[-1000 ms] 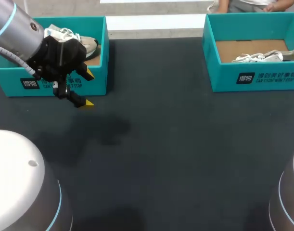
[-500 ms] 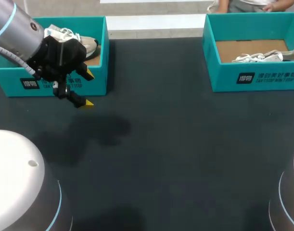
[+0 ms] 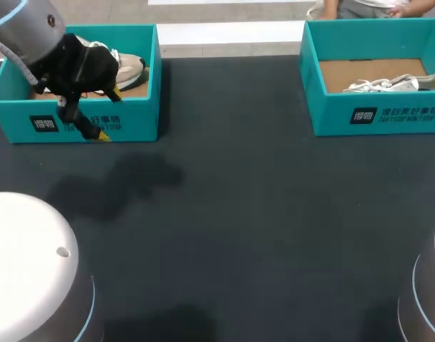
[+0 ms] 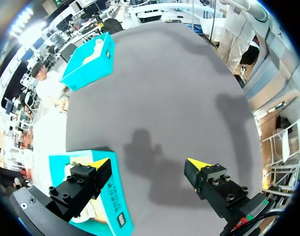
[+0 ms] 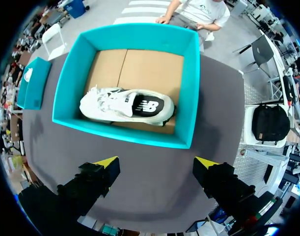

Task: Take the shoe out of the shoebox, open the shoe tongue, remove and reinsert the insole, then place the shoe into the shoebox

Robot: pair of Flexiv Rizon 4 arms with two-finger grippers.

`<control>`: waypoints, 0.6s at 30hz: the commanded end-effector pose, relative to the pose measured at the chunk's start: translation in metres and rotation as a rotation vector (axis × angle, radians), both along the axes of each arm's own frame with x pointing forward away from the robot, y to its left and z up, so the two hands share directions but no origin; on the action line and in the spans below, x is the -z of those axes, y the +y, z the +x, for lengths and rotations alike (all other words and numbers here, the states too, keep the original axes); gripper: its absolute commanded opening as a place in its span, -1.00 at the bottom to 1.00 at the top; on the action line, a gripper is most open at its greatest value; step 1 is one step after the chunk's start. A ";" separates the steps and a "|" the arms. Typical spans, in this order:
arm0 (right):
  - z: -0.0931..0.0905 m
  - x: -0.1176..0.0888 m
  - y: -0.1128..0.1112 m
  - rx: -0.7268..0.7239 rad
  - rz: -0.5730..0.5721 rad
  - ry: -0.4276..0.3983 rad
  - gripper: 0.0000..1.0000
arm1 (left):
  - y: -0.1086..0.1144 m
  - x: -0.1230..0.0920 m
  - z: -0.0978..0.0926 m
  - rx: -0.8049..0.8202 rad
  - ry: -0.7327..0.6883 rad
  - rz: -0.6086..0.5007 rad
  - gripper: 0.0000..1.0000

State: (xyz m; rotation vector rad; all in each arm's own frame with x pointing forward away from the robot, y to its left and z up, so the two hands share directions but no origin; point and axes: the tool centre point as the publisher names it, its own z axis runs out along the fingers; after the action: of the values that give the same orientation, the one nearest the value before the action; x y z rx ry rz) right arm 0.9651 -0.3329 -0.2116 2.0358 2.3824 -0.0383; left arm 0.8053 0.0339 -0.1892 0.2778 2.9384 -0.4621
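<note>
The dark table (image 3: 260,228) is carrying two teal shoeboxes along its far side. The left gripper (image 3: 108,115) is hovering at the front wall of the left shoebox (image 3: 142,122). Its fingers are standing wide apart and gripping nothing. A white shoe (image 3: 128,69) is lying inside this box, behind the gripper. The right gripper (image 5: 157,162) is hanging over the table just before the right shoebox (image 5: 189,88), with its fingers released. A second white shoe (image 5: 122,105) is standing on its sole in that box.
</note>
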 end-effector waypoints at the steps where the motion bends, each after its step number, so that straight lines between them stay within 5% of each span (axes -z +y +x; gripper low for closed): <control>1: -0.001 0.000 0.000 0.001 -0.001 -0.003 1.00 | 0.001 -0.002 0.028 0.062 0.061 0.040 1.00; 7: -0.001 0.000 0.000 0.001 -0.001 -0.003 1.00 | 0.015 -0.010 0.050 0.075 0.025 0.094 1.00; 18: -0.001 0.000 0.000 0.001 -0.001 -0.003 1.00 | 0.015 -0.010 0.050 0.075 0.025 0.094 1.00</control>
State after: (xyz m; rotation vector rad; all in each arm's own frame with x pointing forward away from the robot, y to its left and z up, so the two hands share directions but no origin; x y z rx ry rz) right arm 0.9651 -0.3330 -0.2116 2.0360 2.3821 -0.0382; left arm 0.8543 0.0489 -0.1799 0.3952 2.9834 -0.3417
